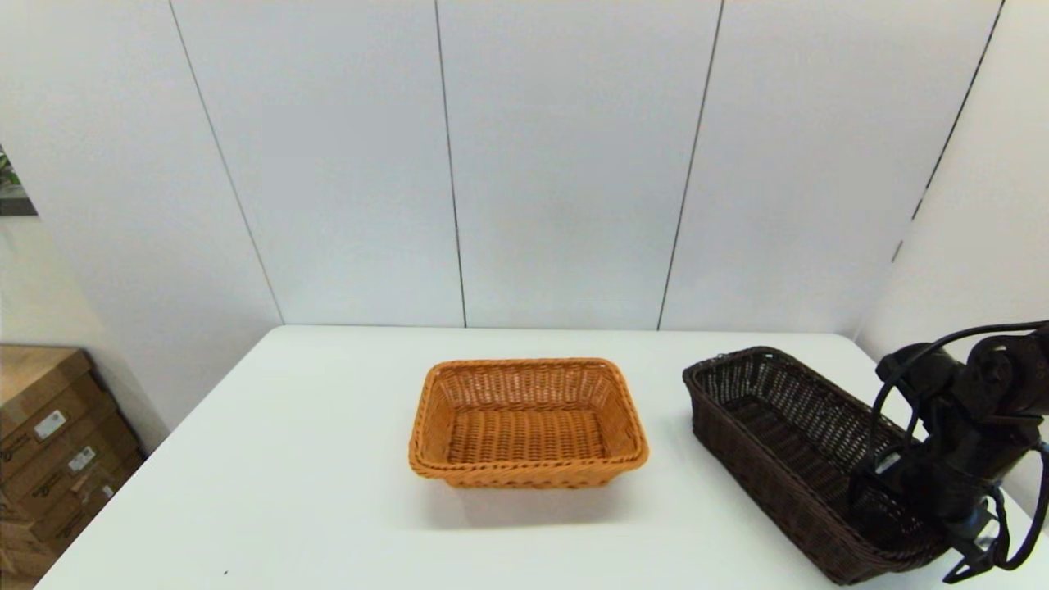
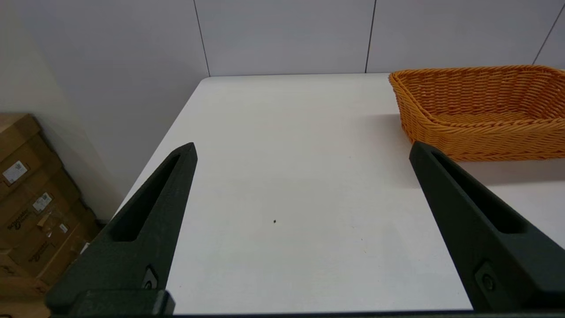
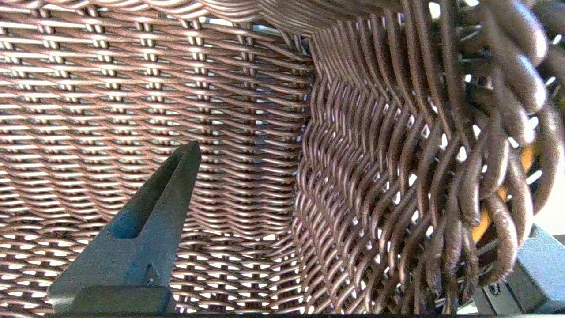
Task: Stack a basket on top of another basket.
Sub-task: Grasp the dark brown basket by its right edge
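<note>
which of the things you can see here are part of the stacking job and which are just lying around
In the job: dark brown basket, orange basket, right gripper straddling the dark basket's wall.
Just there: left gripper, open over the white table; cardboard boxes beside it.

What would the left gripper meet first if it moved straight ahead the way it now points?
Probably nothing at first: the open left gripper points over bare white table toward the far edge and wall. The orange basket lies off to one side of that line, though depth is unclear.
</note>
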Tool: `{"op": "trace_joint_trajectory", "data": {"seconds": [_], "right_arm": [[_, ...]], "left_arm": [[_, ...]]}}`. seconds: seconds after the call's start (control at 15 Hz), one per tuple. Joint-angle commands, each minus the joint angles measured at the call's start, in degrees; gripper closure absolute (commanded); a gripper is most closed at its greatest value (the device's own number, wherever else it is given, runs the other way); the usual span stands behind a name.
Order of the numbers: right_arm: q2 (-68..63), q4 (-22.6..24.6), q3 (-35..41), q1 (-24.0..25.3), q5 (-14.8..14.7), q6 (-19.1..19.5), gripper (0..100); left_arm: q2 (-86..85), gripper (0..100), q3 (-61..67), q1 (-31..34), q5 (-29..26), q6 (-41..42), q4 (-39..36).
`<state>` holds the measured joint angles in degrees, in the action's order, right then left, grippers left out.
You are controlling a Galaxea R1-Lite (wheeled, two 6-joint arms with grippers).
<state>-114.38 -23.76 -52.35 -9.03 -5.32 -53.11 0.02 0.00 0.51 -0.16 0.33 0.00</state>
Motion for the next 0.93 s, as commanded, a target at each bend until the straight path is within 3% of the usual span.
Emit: {"op": "trace_joint_trajectory", "data": {"seconds": [0.07,0.2,0.27,0.67,0.93], "right_arm": [[-0.2,-0.1,0.0,-0.1,0.0,-0.4,0],[-0.4,-0.2,0.0,-0.2,0.0,-0.4,0],[-0.4,-0.2,0.0,-0.2,0.0,-0.4,100],[-0.2,-0.2,0.0,-0.5,-0.3,-0.5,100],[0.7,-2.6,-0.1,-0.8,-0.1,-0.5,100]], "left_arm": [[-0.1,0,0.1,0.0,0.0,0.0,0.0],[-0.1,0,0.1,0.0,0.0,0.0,0.0],[-0.1,0,0.1,0.0,0.0,0.0,0.0],[-0.1,0,0.1,0.0,0.0,0.0,0.0],[-0.1,0,0.1,0.0,0.0,0.0,0.0]]}}
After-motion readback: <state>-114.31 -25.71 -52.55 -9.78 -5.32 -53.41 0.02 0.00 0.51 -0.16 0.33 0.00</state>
